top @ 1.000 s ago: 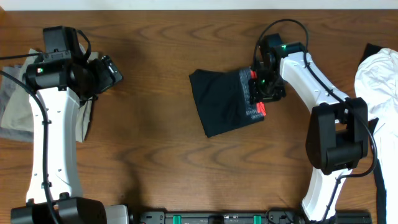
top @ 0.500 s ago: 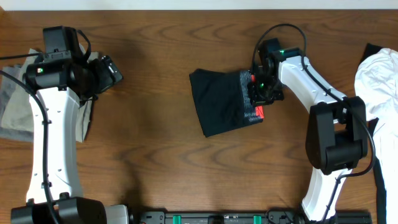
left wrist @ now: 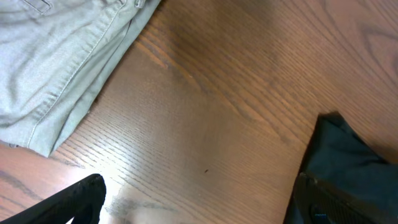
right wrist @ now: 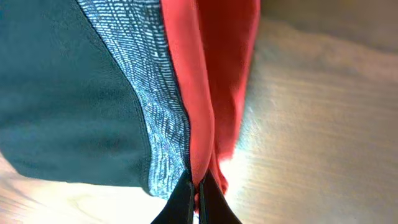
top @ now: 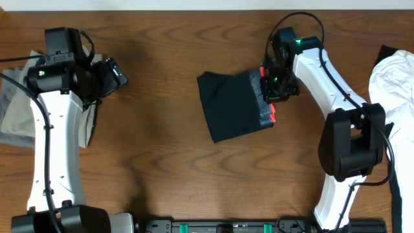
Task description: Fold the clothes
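**Folded black pants** [top: 229, 107] lie on the table [top: 162, 162], directly beside the right gripper [top: 273, 90]. Its fingertips are pressed together, pinching the red-orange waistband edge [right wrist: 211, 81], which is apparently raised slightly off the wood. The left gripper [top: 118, 74] is spread wide, well apart from the pants, with khaki trousers [left wrist: 56, 56] beside it.
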Tool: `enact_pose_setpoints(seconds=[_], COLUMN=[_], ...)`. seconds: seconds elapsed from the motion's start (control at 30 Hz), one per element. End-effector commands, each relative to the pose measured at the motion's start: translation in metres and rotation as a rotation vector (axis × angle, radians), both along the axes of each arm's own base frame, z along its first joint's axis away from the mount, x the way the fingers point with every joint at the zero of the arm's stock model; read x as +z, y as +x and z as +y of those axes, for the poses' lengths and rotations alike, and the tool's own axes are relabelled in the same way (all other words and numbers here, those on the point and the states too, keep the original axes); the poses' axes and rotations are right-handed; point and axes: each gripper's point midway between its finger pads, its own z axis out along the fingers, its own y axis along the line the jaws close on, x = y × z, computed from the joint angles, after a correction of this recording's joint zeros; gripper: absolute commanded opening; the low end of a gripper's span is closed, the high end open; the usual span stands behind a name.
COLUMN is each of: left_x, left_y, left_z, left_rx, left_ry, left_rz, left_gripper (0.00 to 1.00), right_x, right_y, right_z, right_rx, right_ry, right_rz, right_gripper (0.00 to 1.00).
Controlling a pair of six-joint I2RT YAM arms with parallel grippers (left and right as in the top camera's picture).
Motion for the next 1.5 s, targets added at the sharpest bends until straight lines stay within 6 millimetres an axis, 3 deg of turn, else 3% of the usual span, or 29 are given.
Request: enact_pose_setpoints(seconds=[0.0,0.2,0.23,0.3,0.33,0.47,0.63,0.77,0.87,1.1,1.23,1.47], left_x=[-0.008,-0.008,-0.008,-0.008,-0.008,-0.008,-0.008,-0.008,-0.008,-0.008,-0.008,-0.008], left_y=[-0.002,-0.002,-0.002,-0.002,-0.002,-0.002,-0.002,-0.002,-0.002,-0.002,-0.002,-0.002], left_z=[0.001,0.001,0.001,0.001,0.001,0.001,0.001,0.001,0.001,0.001,0.001,0.001], left_rx=[-0.001,-0.001,-0.001,-0.001,-0.001,-0.001,-0.001,-0.001,-0.001,-0.001,-0.001,-0.001], left_ry=[0.004,0.004,0.004,0.004,0.004,0.004,0.004,0.004,0.004,0.004,0.004,0.004], left_rz=[0.023,0.023,0.023,0.023,0.023,0.023,0.023,0.023,0.023,0.022,0.023,0.023], left_gripper=[0.98,0.98,0.98,0.98,0.98,0.98,0.98,0.98,0.98,0.98,0.98,0.98], right_x=[0.000,0.000,0.000,0.000,0.000,0.007,0.033,0.051,0.052,0.023,-0.009,-0.076], right_y=[0.004,-0.004,-0.005,-0.003,-0.002,0.005,0.020,0.035,0.044,0.057,0.068,0.085], right_z=[-0.021,-0.023,-0.023,-0.023,-0.025,-0.040,-0.030,0.012,0.035,0.053,0.058,0.037], right_rx=[-0.007,-0.012,-0.012,-0.013,-0.019,-0.086,-0.097,0.031,0.090,0.124,0.120,0.062], right_ry=[-0.096,-0.104,-0.104,-0.107,-0.116,-0.209,-0.166,0.071,0.201,0.302,0.339,0.325], right_rz=[-0.012,0.023,0.024,0.019,0.013,-0.016,-0.068,-0.130,-0.167,-0.166,-0.144,-0.098], right_gripper=[0.02,0.03,0.07,0.27,0.33,0.33,0.20,0.01,0.01,0.01,0.01,0.01])
